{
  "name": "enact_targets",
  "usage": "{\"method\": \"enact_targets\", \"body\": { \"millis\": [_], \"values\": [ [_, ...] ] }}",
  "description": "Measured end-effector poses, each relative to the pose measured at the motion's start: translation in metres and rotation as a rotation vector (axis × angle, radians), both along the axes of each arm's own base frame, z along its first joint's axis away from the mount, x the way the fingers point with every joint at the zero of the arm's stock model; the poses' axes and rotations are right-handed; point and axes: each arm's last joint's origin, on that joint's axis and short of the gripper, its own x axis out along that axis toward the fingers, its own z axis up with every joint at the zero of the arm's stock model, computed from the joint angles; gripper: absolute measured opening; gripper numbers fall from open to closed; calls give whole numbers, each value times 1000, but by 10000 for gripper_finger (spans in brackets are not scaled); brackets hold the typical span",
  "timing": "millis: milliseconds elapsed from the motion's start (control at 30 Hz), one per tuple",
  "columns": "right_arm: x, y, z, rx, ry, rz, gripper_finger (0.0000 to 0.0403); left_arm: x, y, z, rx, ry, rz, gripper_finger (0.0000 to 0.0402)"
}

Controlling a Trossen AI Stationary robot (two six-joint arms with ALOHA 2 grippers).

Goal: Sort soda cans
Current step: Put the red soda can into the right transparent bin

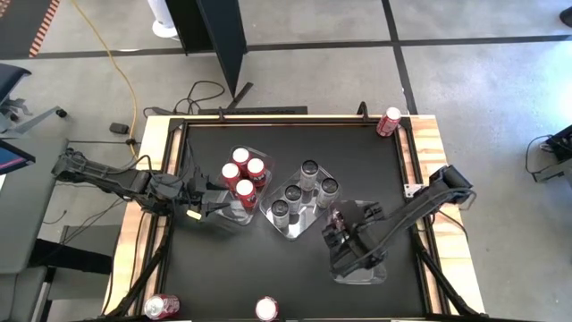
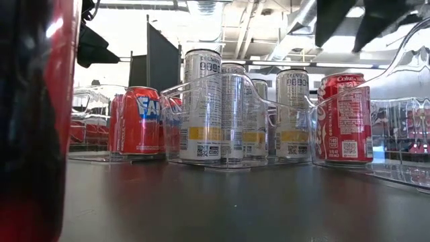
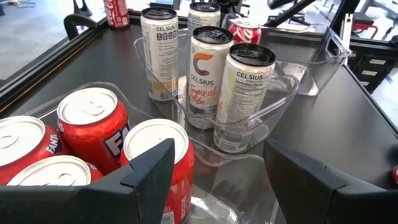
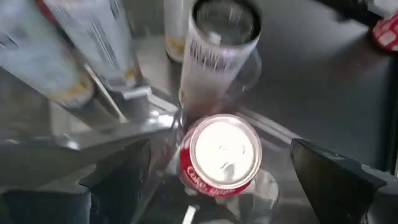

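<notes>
Several red cans [image 1: 241, 174] stand in the clear left tray [image 1: 223, 217]. Several silver-grey cans [image 1: 304, 190] stand in the middle tray [image 3: 283, 99]. One red cola can [image 4: 221, 155] stands upright in the right tray [image 1: 362, 268]. My right gripper [image 4: 221, 149] is open above that cola can, with a finger on either side of it and clear of it. My left gripper [image 3: 217, 186] is open over the near end of the left tray, next to the red cans [image 3: 93, 134]. Loose red cans lie at the far right corner [image 1: 389, 121] and at the near edge [image 1: 162, 307] [image 1: 266, 309].
The three clear trays sit close together mid-table, and their walls touch or nearly touch. The black mat has wooden borders [image 1: 429, 143]. A red can [image 2: 33, 121] stands right in front of the low camera. Bare mat lies toward the far edge and the near left.
</notes>
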Motion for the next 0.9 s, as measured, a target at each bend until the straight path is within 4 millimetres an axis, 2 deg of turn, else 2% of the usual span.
{"method": "enact_targets", "body": {
  "millis": [167, 367, 667, 900],
  "values": [
    [-5, -14, 24, -38, -154, -35, 400, 0, 0, 1, -1, -10, 0, 239],
    [5, -48, 33, -89, -205, -136, 399, 0, 0, 1, 10, -14, -3, 239],
    [24, -140, 33, -155, -127, -385, 371, 2, 1, 5, 47, -53, 22, 239],
    [16, -219, 35, -159, -13, -564, 361, 2, 1, 6, 70, -57, 18, 239]
  ]
}}
